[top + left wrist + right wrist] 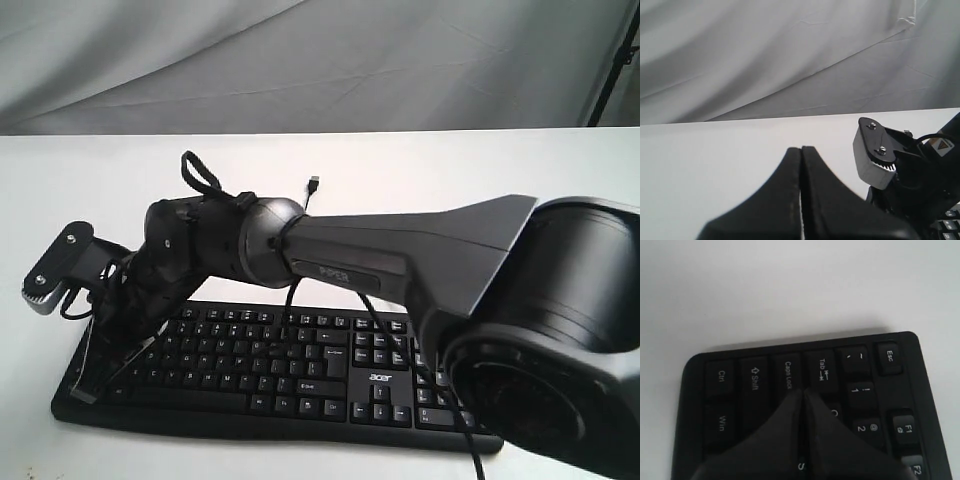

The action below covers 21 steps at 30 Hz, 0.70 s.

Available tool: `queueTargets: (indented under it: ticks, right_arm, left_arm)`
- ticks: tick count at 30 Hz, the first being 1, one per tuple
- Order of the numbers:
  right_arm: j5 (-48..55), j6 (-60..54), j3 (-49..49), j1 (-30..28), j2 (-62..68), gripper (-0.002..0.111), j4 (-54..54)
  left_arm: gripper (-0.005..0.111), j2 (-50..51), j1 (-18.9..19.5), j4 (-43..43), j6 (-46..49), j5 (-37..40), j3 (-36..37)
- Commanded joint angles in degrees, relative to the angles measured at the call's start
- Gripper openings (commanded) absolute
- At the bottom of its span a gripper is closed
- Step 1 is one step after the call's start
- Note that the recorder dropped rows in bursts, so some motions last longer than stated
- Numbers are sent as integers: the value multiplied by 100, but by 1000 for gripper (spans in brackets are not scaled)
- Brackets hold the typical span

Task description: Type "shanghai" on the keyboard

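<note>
The black keyboard [300, 372] with a white acer logo [380, 378] lies along the near side of the white table [450, 170]. My right arm reaches across it from the right. Its gripper [84, 393] is shut and empty, pointing down over the keyboard's left end. In the right wrist view the shut right gripper [802, 392] has its tip by the Caps Lock key [788, 374] and Tab key [823, 371]; whether it touches a key I cannot tell. My left gripper [801, 149] is shut and empty over bare table, out of the exterior view.
The keyboard's thin cable runs back to a loose USB plug [313, 185] on the table. The right arm's grey camera bracket [55, 265] sticks out left of the keyboard and shows close by as the grey camera bracket [874, 157] in the left wrist view. A grey cloth backdrop [300, 60] hangs behind.
</note>
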Motion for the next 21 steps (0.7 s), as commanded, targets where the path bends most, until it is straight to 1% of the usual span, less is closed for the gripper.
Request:
queueTargets:
  ticks: [1, 21]
  right_arm:
    - [99, 48, -118, 47, -13, 0, -109]
    - [246, 117, -118, 55, 112, 0, -183]
  left_arm:
    - [0, -14, -37, 0, -15, -34, 10]
    - [0, -14, -37, 0, -15, -34, 10]
